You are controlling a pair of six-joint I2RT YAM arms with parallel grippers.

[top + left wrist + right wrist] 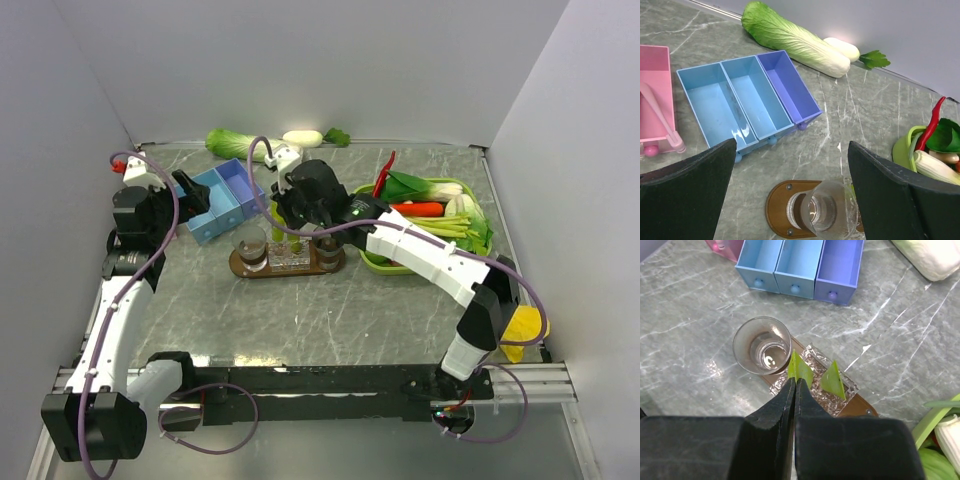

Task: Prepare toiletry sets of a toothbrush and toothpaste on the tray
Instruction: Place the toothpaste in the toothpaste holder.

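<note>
Since the right jaws are pinched shut on the toothpaste (800, 370) just above the tray (857, 407) at frame centre, beside the tumbler (761, 345), they had best lower it straight and release gently, while the left jaws hang wide open, empty.

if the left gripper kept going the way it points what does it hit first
Probably the tumbler on the end of the tray, framed by the open fingers of the left gripper; depth is unclear.

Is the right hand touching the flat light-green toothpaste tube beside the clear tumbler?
Touching: in the right wrist view, the right hand pinches the light-green toothpaste tube.
</note>
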